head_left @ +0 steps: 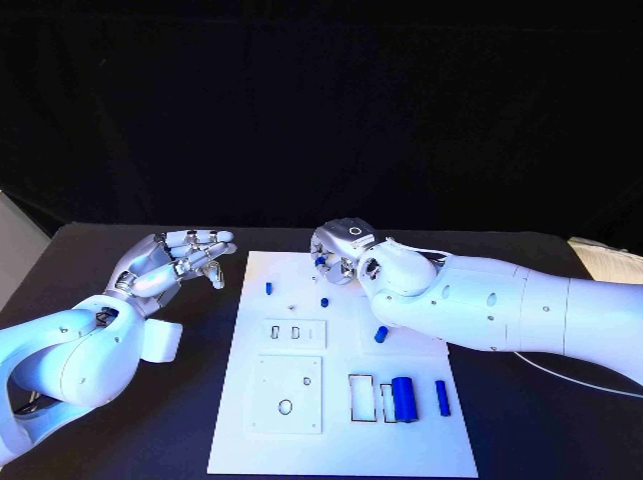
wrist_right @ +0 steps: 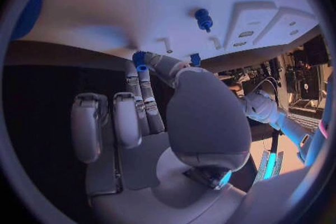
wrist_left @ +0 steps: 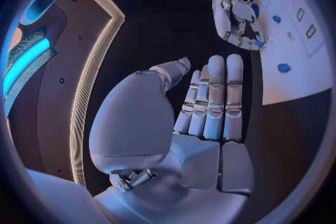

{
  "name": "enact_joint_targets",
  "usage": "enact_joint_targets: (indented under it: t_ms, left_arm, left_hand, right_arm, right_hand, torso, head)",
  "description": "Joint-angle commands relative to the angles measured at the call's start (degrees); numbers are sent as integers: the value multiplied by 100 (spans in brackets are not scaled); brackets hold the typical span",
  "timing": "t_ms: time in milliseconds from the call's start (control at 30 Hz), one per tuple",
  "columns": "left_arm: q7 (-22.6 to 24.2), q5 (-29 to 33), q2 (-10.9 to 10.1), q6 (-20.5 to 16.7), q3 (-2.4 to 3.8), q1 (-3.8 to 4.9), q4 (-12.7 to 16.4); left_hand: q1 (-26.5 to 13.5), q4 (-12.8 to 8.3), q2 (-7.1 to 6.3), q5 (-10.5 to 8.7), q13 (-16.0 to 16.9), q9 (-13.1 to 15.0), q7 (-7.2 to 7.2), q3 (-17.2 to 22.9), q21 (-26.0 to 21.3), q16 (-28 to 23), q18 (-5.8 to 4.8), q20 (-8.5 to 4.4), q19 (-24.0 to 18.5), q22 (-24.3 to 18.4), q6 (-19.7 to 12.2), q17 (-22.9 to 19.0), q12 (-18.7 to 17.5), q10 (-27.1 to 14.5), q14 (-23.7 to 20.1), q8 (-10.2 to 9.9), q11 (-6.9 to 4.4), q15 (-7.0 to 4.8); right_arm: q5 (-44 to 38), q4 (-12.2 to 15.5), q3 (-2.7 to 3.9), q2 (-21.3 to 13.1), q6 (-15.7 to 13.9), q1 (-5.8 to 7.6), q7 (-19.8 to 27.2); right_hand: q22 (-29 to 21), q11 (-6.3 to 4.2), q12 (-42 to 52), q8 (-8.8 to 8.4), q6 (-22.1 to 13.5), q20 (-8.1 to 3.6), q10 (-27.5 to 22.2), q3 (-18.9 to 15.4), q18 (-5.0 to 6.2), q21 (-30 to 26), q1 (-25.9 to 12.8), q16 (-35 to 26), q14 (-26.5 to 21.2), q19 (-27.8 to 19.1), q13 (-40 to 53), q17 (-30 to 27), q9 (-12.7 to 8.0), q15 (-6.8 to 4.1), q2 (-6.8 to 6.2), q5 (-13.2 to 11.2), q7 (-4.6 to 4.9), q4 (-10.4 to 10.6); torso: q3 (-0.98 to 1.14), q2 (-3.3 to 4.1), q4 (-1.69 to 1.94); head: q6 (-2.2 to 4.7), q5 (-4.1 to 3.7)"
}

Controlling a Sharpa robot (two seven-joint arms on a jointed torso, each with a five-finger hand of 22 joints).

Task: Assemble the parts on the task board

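Right hand pinches blue part, axis unclear.

Right hand over task board far edge, near end open

Black table under the board

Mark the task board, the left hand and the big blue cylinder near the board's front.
task board (head_left: 408,440), head view, bare front area of the plate
left hand (head_left: 181,257), head view, middle of the hand
big blue cylinder (head_left: 403,397), head view, mid-body
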Motion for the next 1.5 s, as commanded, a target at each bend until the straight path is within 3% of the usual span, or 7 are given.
enact_joint_targets:
  t_ms: [33,533,700,767,833,1167,1500]
  left_arm:
    - [27,-4,6,104,5,9,7]
    - [11,-4,11,112,5,12,6]
    - [6,-4,9,113,5,14,5]
    - [4,-4,8,113,5,14,4]
    - [4,-4,4,113,5,14,2]
    - [6,-3,-10,114,5,15,-25]
    - [9,18,15,136,4,14,-88]
  left_hand:
    - [-19,5,4,-28,6,5,-9,22,36,32,84,8,-31,5,-29,5,-15,6,-39,30,11,-12]
    - [-19,5,4,-28,6,5,-9,22,36,32,84,8,-31,5,-29,5,-15,6,-39,30,11,-12]
    - [-19,5,4,-28,6,5,-9,22,36,32,84,8,-31,5,-29,5,-15,6,-39,30,11,-12]
    - [-19,5,4,-28,6,5,-9,22,36,32,84,8,-31,5,-29,5,-15,6,-39,30,11,-12]
    - [-23,2,4,-29,6,7,-7,25,47,40,84,9,-39,12,-33,7,-16,2,-45,29,13,-11]
    - [-23,2,4,-29,6,7,-7,25,47,40,84,9,-39,12,-33,7,-16,2,-45,29,13,-11]
    - [-23,2,4,-29,6,7,-7,25,47,40,84,9,-39,12,-33,7,-16,2,-45,29,13,-11]
  right_arm:
    - [-66,-6,-13,7,186,-17,-57]
    - [25,-166,-13,108,268,-17,-1]
    - [82,-190,-14,94,214,-14,84]
    - [96,-172,-14,71,161,-13,103]
    - [114,-128,-14,26,88,-13,124]
    - [233,391,19,-436,-210,1,161]
    - [1167,1089,117,-1295,-447,119,416]
  right_hand:
    - [566,-216,23,24,-43,-21,202,-6,-47,22,140,26,206,77,14,-8,6,-9,77,9,3,-25]
    - [401,-101,4,-137,-329,61,-126,43,-8,-101,-16,13,175,-30,-42,-93,48,86,-82,-71,110,56]
    - [-311,41,11,-386,-727,181,-770,-138,157,-619,-258,-253,19,-440,-216,-631,26,212,-390,-18,197,201]
    - [-397,41,16,-419,-775,188,-848,-256,175,-693,-259,-291,2,-481,-231,-703,26,208,-398,-61,184,212]
    - [-598,44,36,-499,-868,196,-1028,-692,215,-875,-178,-381,-31,-562,-234,-877,19,211,-349,-217,193,251]
    - [-771,47,54,-593,-878,183,-1156,-1537,245,-1083,129,-458,-45,-574,-215,-1060,8,206,-208,-242,182,518]
    - [-481,10,228,-601,-739,159,-682,-1431,183,-895,309,-283,39,-397,-143,-795,5,179,-191,-130,199,708]
  torso:
    - [-2,4,2]
    - [-8,8,2]
    - [-9,6,-2]
    - [-9,7,1]
    - [-8,8,1]
    - [-2,3,-19]
    - [21,-32,-98]
  head:
    - [3,-6]
    - [6,-13]
    - [8,-5]
    - [0,-3]
    - [3,-4]
    - [21,11]
    - [105,5]
